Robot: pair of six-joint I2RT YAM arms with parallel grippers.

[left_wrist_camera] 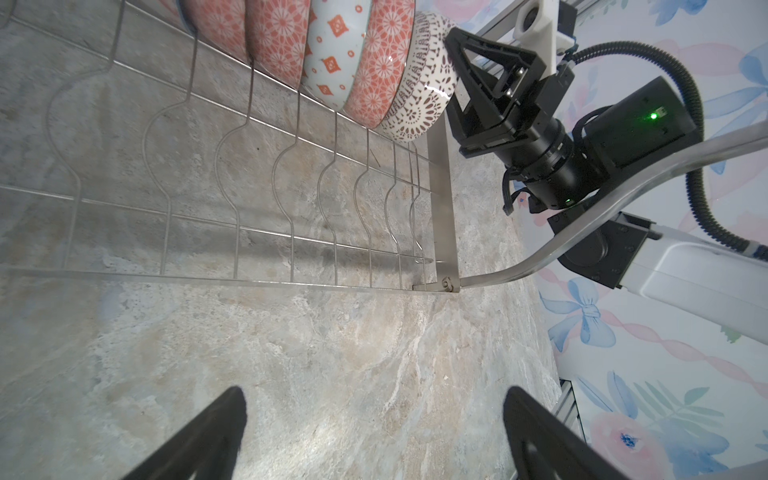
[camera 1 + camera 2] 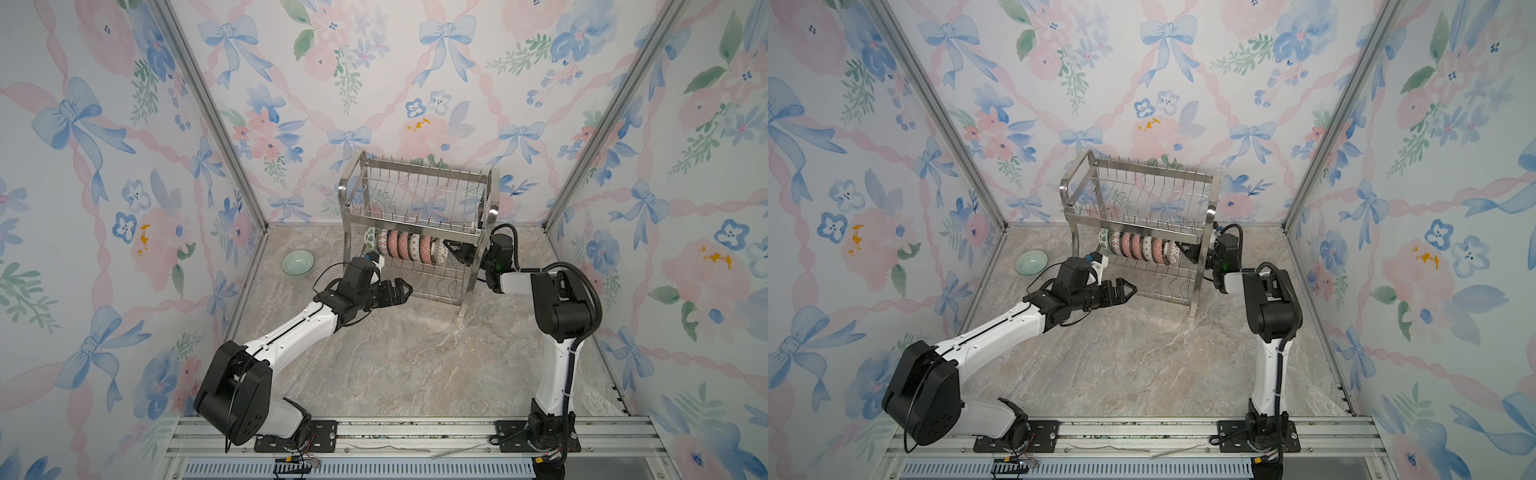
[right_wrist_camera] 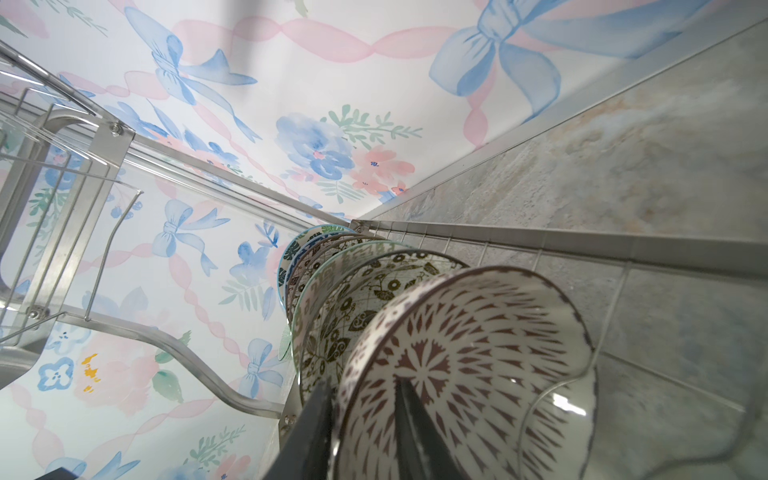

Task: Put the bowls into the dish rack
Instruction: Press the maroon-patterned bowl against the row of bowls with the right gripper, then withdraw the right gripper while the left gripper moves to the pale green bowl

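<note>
One dark-patterned bowl (image 3: 478,353), rim inside right hand (image 3: 363,385), slightly apart; left hand (image 1: 374,390) wide apart.

This is a robot test booth dressed up as a home: floral bow wallpaper (image 2: 104,166) on the panels, bare aluminium struts (image 2: 214,116) running up the far corners, a stone-print tabletop (image 2: 395,365), and robot arms (image 2: 291,332) bolted to an aluminium rail (image 2: 415,432) along the bottom edge.

A tall two-tier stainless-steel wire dish rack (image 2: 419,195) stands upright. Patterned round ceramic bowls (image 2: 409,246) stand on edge, packed along its lower tier. A plain pale green bowl (image 2: 298,262) sits mouth-up, apart to its left.
</note>
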